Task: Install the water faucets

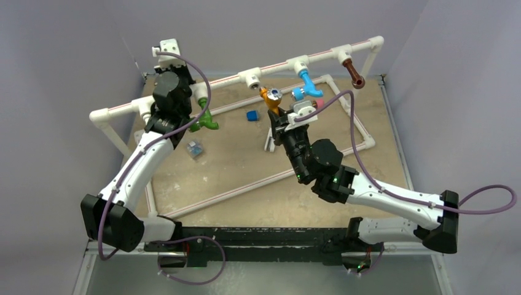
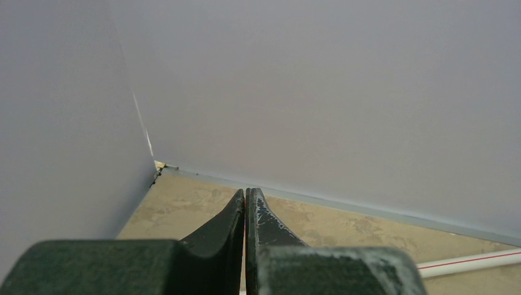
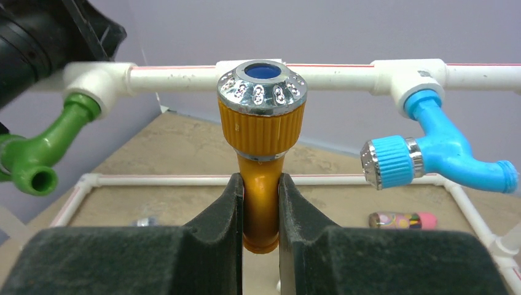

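Observation:
My right gripper [image 3: 260, 184] is shut on the orange faucet [image 3: 262, 135] and holds it just below the white pipe rail [image 3: 332, 75], near the middle tee [image 1: 252, 78]. The orange faucet also shows in the top view [image 1: 270, 97]. The green faucet [image 1: 205, 117] hangs from the left tee, the blue faucet [image 1: 307, 84] from a tee further right, the brown faucet [image 1: 352, 72] from the far right tee. The green [image 3: 43, 147] and blue [image 3: 439, 147] faucets flank the orange one in the right wrist view. My left gripper [image 2: 246, 195] is shut and empty, up by the rail's left end [image 1: 174, 83].
A white pipe frame [image 1: 362, 132] lies on the tan board. A small blue cube [image 1: 252, 115] and a small clear piece [image 1: 195, 148] lie on the board. A pink patterned cylinder [image 3: 402, 220] lies at the right. Grey walls close in behind and at both sides.

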